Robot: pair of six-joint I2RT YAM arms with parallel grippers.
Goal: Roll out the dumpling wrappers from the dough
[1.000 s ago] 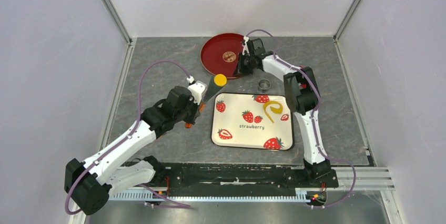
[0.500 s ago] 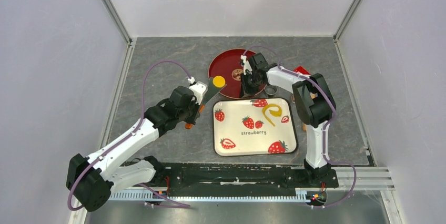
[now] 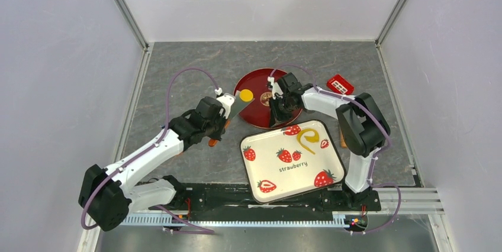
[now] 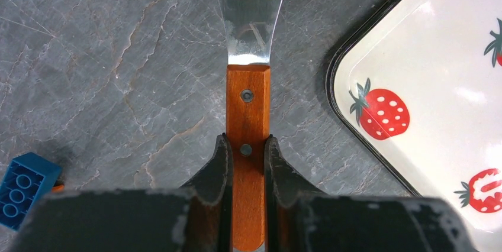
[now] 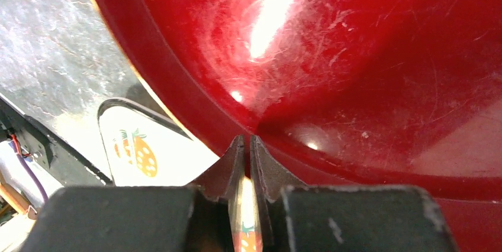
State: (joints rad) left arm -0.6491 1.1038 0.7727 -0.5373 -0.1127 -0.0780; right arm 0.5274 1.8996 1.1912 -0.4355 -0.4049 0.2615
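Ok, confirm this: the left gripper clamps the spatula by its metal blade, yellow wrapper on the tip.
Not the blade: the left gripper clamps the spatula by its wooden handle, as the left wrist view shows. The yellow wrapper is on the tip.

The disc (image 3: 245,94) is yellow, plate (image 3: 256,81) dark red, tray (image 3: 267,167) white with red strawberries, table (image 3: 195,63) veined grey, spatula handle (image 4: 248,145) orange-brown.

Glossy scratched red plate (image 5: 355,86), polished metal spatula blade (image 4: 251,9), wooden handle (image 4: 248,116), matt stone-look table (image 4: 118,86)
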